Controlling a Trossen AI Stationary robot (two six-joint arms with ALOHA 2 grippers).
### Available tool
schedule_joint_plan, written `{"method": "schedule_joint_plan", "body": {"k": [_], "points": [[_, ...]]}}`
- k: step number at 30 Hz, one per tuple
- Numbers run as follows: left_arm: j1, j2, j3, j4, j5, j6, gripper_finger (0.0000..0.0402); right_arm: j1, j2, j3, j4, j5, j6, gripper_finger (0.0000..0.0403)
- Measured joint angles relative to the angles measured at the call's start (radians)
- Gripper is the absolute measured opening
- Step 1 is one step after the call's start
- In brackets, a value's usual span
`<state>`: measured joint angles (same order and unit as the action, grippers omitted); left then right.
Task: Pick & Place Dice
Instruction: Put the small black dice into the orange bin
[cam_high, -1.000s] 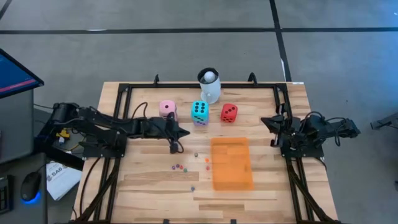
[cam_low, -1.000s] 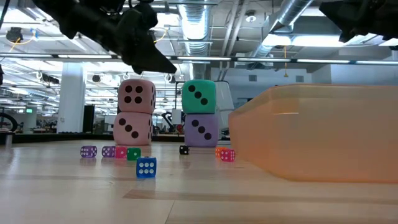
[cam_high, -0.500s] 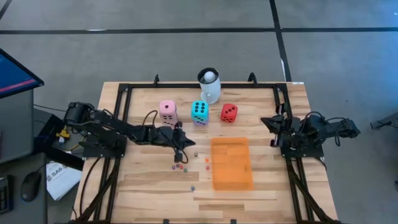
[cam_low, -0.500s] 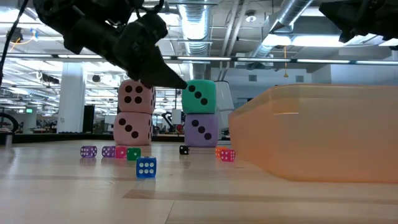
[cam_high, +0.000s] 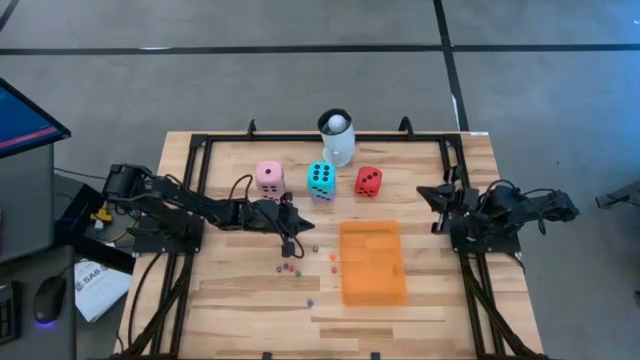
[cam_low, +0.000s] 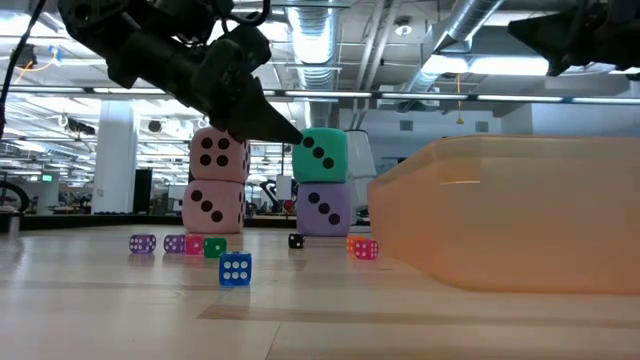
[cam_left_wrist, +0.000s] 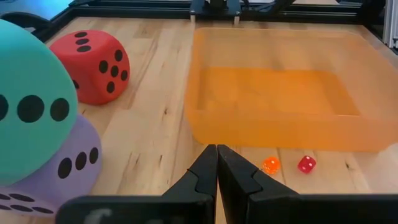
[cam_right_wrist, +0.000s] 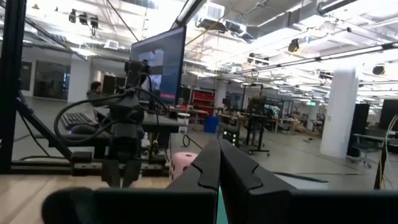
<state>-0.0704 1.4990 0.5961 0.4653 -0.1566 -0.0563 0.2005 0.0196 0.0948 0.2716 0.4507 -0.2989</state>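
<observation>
Two pink dice (cam_low: 214, 180) are stacked one on the other. A teal die (cam_low: 320, 155) rests on a purple one (cam_low: 323, 208) beside them, and a red die (cam_high: 368, 181) stands alone on the wood to their right. Several tiny dice (cam_high: 290, 267) lie scattered nearer the front edge, two of them (cam_left_wrist: 270, 165) just ahead of my left gripper. My left gripper (cam_high: 306, 226) hovers shut above the table between the teal stack (cam_left_wrist: 31, 106) and the tiny dice, tipped a little downward and touching nothing. My right gripper (cam_high: 425, 192) waits shut at the table's right side, raised.
An orange see-through tray (cam_high: 373, 262) lies right of centre, close ahead of my left gripper (cam_left_wrist: 217, 149). A white mug with a ball (cam_high: 337, 138) stands at the far edge. A black frame (cam_high: 200, 150) runs around the table. Bare wood lies at the near left.
My left gripper has come down and reached farther toward the table's right, toward the orange tray and the tiny dice, staying shut; most of the move fell in the earlier half second. No die has moved.
</observation>
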Motion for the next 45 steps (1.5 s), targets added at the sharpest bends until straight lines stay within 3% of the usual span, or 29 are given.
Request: {"method": "schedule_joint_plan", "body": {"k": [19,26,32,41,45], "points": [[0.027,0.0,0.0,0.008,-0.016,0.0,0.0001,0.001,0.0,0.0,-0.002,-0.004,0.004,0.0],[0.027,0.0,0.0,0.007,-0.012,0.0,0.0019,0.002,0.0,0.0,-0.001,-0.004,0.048,0.0],[0.026,0.0,0.0,0.007,-0.012,-0.001,0.0069,0.002,0.0,0.0,-0.001,-0.004,0.075,0.0],[0.025,0.0,0.0,0.006,-0.012,-0.001,0.0191,0.002,0.0,0.0,-0.001,-0.004,0.099,0.0],[0.023,0.0,0.0,0.006,0.057,-0.001,0.024,0.002,0.0,0.0,-0.001,-0.004,0.1,0.0]]}}
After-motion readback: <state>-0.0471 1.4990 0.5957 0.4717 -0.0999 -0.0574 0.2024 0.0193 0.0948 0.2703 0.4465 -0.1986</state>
